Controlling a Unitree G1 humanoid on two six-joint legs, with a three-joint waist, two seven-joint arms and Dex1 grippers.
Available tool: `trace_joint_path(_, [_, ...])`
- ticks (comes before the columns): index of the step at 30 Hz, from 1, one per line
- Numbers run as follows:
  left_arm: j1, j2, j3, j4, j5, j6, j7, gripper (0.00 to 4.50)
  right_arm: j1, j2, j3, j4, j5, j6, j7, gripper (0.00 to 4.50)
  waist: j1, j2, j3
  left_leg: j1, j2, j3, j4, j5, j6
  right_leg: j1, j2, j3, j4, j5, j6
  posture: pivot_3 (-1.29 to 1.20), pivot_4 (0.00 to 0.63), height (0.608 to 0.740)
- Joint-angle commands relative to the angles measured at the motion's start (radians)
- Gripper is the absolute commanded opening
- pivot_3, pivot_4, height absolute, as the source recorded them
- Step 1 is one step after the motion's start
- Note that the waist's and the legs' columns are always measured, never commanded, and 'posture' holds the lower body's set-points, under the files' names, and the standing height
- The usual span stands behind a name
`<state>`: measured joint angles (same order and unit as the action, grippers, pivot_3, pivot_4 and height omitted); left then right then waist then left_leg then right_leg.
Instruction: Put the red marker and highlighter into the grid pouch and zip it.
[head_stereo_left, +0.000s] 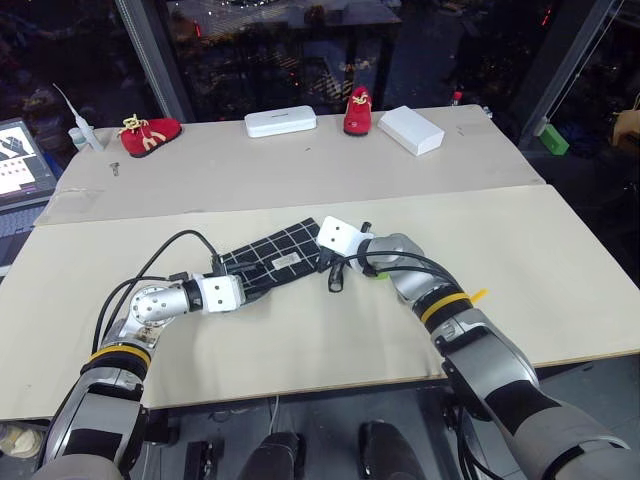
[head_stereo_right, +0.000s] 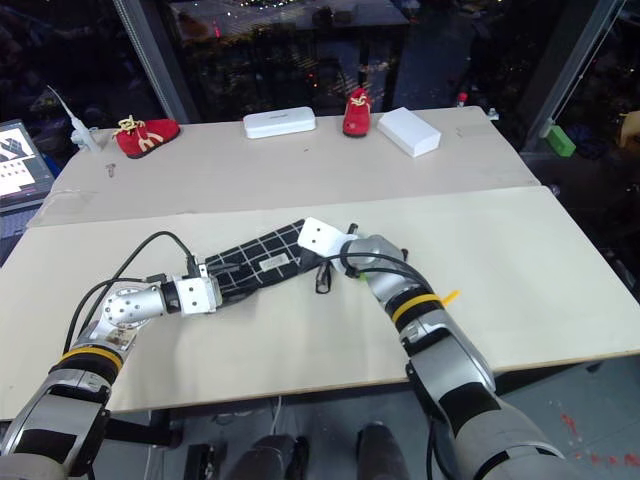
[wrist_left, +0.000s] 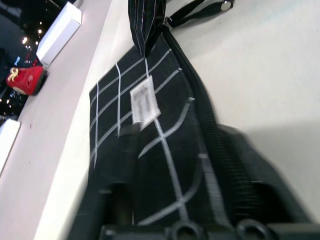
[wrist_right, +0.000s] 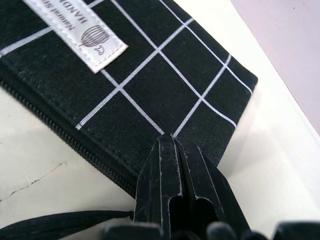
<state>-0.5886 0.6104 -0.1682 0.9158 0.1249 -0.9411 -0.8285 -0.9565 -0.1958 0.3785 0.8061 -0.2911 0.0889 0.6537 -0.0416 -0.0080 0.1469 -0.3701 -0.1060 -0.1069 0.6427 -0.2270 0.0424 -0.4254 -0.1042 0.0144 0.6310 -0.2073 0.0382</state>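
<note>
The grid pouch (head_stereo_left: 275, 255) lies flat at the table's centre, black with thin white lines and a white label (wrist_right: 80, 35). My left gripper (head_stereo_left: 244, 286) is closing on the pouch's left end. At the pouch's right end my right gripper (wrist_right: 172, 137) is shut, with its tips resting on the fabric by the zipper edge. The zipper pull loop (head_stereo_left: 334, 277) lies loose on the table below that gripper. The red marker is out of view; the highlighter's green end shows beneath my right arm.
Along the far table edge stand a white hard case (head_stereo_left: 280, 121), a white box (head_stereo_left: 411, 129) and two red shoes (head_stereo_left: 150, 135) (head_stereo_left: 358, 110). A laptop (head_stereo_left: 20, 160) sits at the far left. A seam runs across the table behind the pouch.
</note>
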Motion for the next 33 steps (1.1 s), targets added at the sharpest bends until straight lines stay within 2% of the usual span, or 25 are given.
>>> trace_joint_path(1, [-0.025, 0.001, 0.007, 0.001, -0.017, -0.018, 0.0, 0.46, 0.009, -0.013, -0.008, -0.008, 0.0, 0.005, 0.013, 0.0, 0.0, 0.0, 0.0, 0.0, 0.0, 0.0, 0.0, 0.0, 0.0, 0.0, 0.0, 0.0, 0.0, 0.0, 0.0, 0.0, 0.15, 0.74])
trace_joint_path(2, [-0.024, -0.002, 0.008, 0.001, -0.025, -0.015, -0.007, 0.06, 0.01, -0.015, -0.008, -0.012, 0.001, 0.004, 0.016, 0.0, 0.001, 0.0, 0.0, 0.0, 0.0, 0.0, 0.0, 0.0, 0.0, 0.0, 0.0, 0.0, 0.0, 0.0, 0.0, 0.0, 0.15, 0.74])
trace_joint_path(11, [0.003, -0.018, 0.03, -0.033, -0.098, 0.051, -0.051, 0.02, 0.006, -0.004, -0.06, -0.023, 0.062, -0.007, 0.049, 0.0, 0.0, 0.0, 0.0, 0.0, 0.0, 0.0, 0.0, 0.0, 0.0, 0.0, 0.0, 0.0, 0.0, 0.0, 0.0, 0.0, 0.15, 0.74])
trace_joint_path(12, [0.01, -0.017, 0.032, -0.042, -0.104, 0.058, -0.053, 0.0, 0.003, 0.004, -0.089, -0.032, 0.102, 0.009, 0.072, 0.59, -0.001, 0.0, 0.0, -0.001, 0.0, 0.0, 0.0, 0.0, 0.0, 0.0, 0.0, 0.0, 0.0, 0.0, 0.0, 0.0, 0.15, 0.74])
trace_joint_path(17, [0.049, -0.014, 0.044, -0.071, -0.11, 0.105, -0.042, 0.0, -0.049, 0.015, -0.231, -0.13, 0.309, 0.161, 0.218, 2.23, -0.006, 0.0, 0.0, -0.003, 0.0, 0.0, 0.0, 0.0, 0.0, -0.003, 0.0, 0.0, 0.0, 0.0, 0.0, 0.0, 0.15, 0.74])
trace_joint_path(19, [0.067, -0.014, 0.047, -0.084, -0.102, 0.109, -0.029, 0.0, -0.083, 0.007, -0.287, -0.158, 0.368, 0.211, 0.229, 2.84, -0.006, 0.0, 0.0, -0.004, 0.0, 0.0, 0.0, 0.0, 0.0, -0.004, 0.0, 0.001, 0.0, 0.0, 0.0, 0.0, 0.15, 0.74])
trace_joint_path(20, [0.073, -0.014, 0.048, -0.09, -0.099, 0.111, -0.025, 0.0, -0.095, 0.004, -0.304, -0.163, 0.384, 0.229, 0.223, 3.29, -0.006, 0.0, 0.0, -0.006, 0.001, 0.0, 0.0, 0.0, 0.0, -0.006, 0.0, 0.001, 0.0, 0.0, 0.0, 0.0, 0.15, 0.74])
trace_joint_path(23, [0.099, -0.031, 0.075, -0.133, -0.129, 0.159, 0.004, 0.0, -0.131, -0.036, -0.357, -0.209, 0.47, 0.337, 0.291, 4.27, -0.003, 0.0, 0.0, -0.008, 0.001, 0.0, 0.0, 0.0, 0.0, -0.009, 0.0, 0.001, 0.001, 0.0, 0.0, 0.0, 0.15, 0.74])
trace_joint_path(25, [0.113, -0.055, 0.112, -0.183, -0.176, 0.235, 0.034, 0.0, -0.127, -0.074, -0.359, -0.258, 0.503, 0.391, 0.346, 4.27, -0.002, 0.0, 0.0, -0.011, 0.001, 0.0, 0.0, 0.0, 0.0, -0.011, 0.0, 0.001, 0.001, 0.0, 0.0, 0.0, 0.15, 0.74])
trace_joint_path(28, [0.155, -0.103, 0.169, -0.315, -0.271, 0.406, 0.081, 0.0, -0.08, -0.127, -0.304, -0.305, 0.458, 0.368, 0.364, 4.27, 0.004, 0.0, 0.0, -0.016, 0.0, 0.0, 0.001, 0.0, 0.0, -0.014, -0.001, 0.0, 0.001, 0.0, 0.0, 0.0, 0.15, 0.74])
trace_joint_path(33, [0.22, -0.118, 0.19, -0.485, -0.297, 0.562, 0.107, 0.0, -0.023, -0.137, -0.257, -0.317, 0.426, 0.344, 0.342, 4.27, -0.004, 0.0, 0.0, -0.017, 0.0, 0.0, 0.002, 0.0, 0.001, -0.015, -0.001, 0.0, 0.001, 0.0, 0.0, 0.0, 0.15, 0.74])
